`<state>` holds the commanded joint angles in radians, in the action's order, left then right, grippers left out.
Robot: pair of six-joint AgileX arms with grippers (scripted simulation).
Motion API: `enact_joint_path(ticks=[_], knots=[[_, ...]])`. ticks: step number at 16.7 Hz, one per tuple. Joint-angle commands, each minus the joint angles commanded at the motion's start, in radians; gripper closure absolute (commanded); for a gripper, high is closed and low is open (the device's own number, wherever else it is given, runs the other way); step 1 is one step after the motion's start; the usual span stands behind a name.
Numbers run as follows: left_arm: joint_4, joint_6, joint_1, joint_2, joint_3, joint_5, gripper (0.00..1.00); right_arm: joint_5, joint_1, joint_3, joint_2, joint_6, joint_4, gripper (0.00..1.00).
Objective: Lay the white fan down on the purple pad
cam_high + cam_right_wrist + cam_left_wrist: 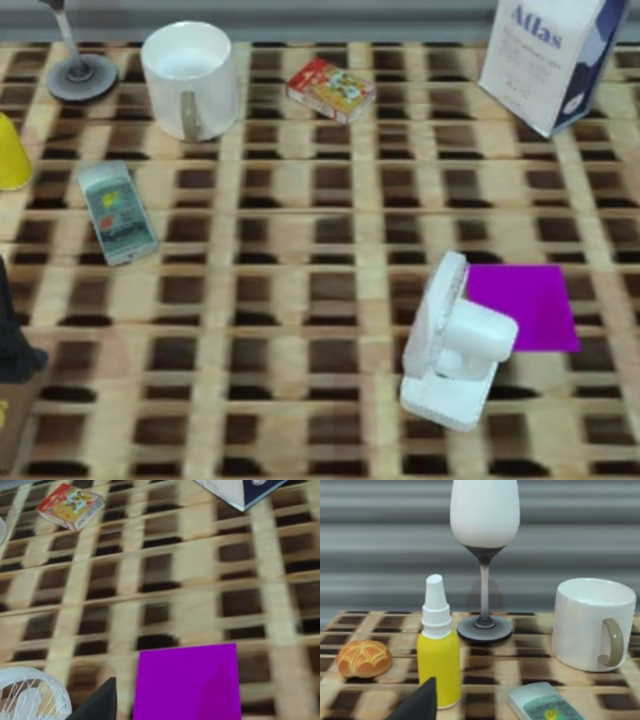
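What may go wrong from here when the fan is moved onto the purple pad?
The fan stands upright at the pad's left edge, its grille overlapping that edge, so a poor grasp might tip it off target. Lifting or dragging it may also shift the thin pad. The right gripper shows one dark fingertip only, so its aim is unclear.

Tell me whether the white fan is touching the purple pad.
Cannot tell. In the top view the white fan overlaps the purple pad's left edge, but neither contact nor gap shows plainly.

fan (455, 345) standing just left of pad (521, 306), mug (190, 78) far left behind
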<state>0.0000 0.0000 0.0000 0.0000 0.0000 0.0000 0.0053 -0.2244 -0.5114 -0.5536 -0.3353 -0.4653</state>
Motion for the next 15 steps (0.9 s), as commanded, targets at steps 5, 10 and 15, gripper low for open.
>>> enact_joint_path(ticks=[5, 10, 15], knots=[[0.0, 0.0, 0.0, 0.0, 0.0, 0.0, 0.0, 0.004, -0.176, -0.484, -0.503, -0.29, -0.339, 0.0], [0.0, 0.0, 0.0, 0.0, 0.0, 0.0, 0.0, 0.01, -0.341, -0.935, -0.976, -0.558, -0.661, 0.0], [0.0, 0.0, 0.0, 0.0, 0.0, 0.0, 0.0, 0.016, -0.455, -1.222, -1.301, -0.747, -0.907, 0.0]])
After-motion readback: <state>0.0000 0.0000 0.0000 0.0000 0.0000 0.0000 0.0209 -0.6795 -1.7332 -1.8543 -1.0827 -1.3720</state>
